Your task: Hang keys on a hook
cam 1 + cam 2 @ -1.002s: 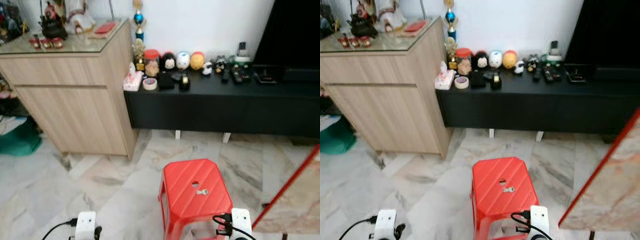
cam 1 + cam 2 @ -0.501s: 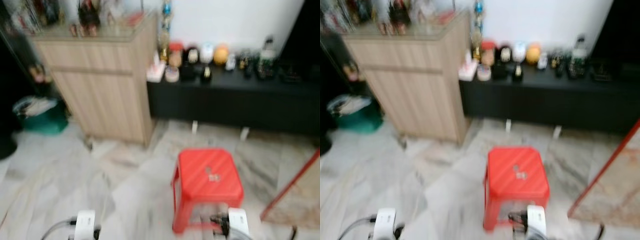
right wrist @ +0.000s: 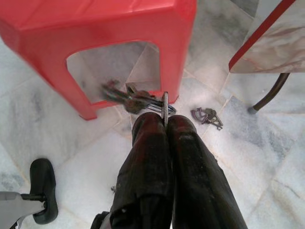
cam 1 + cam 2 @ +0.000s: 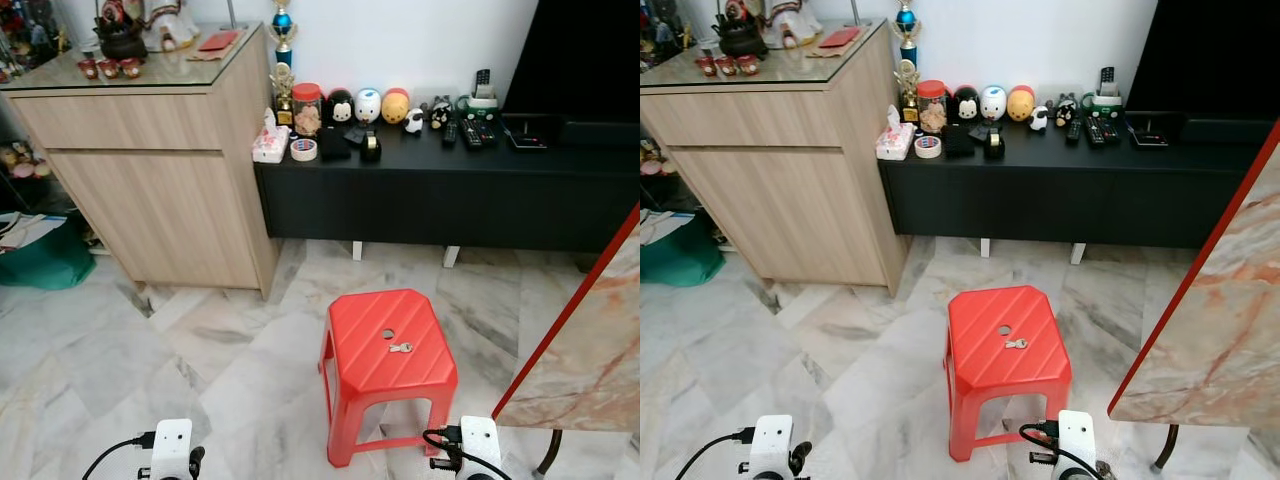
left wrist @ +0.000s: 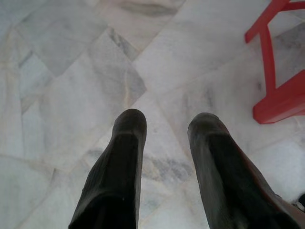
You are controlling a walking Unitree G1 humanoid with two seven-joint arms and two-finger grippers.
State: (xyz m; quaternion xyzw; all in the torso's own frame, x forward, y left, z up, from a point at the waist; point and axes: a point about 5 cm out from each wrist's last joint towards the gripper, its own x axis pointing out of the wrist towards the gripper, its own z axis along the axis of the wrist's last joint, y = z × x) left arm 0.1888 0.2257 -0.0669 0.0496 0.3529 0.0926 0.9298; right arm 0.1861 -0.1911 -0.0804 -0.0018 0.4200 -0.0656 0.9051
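No legible text, label, brand, number or sign is present in any view. The items on the black console [image 4: 440, 190] and on the glass-topped wooden cabinet [image 4: 150, 150], including the red-lidded jar [image 4: 307, 108] and the tissue pack [image 4: 269, 146], are too small for any printing on them to be made out. The red stool [image 4: 390, 365] carries no readable marking.

Both head eyes look down across the floor at the red stool [image 4: 390, 355] (wrist cameras see its legs close-up).
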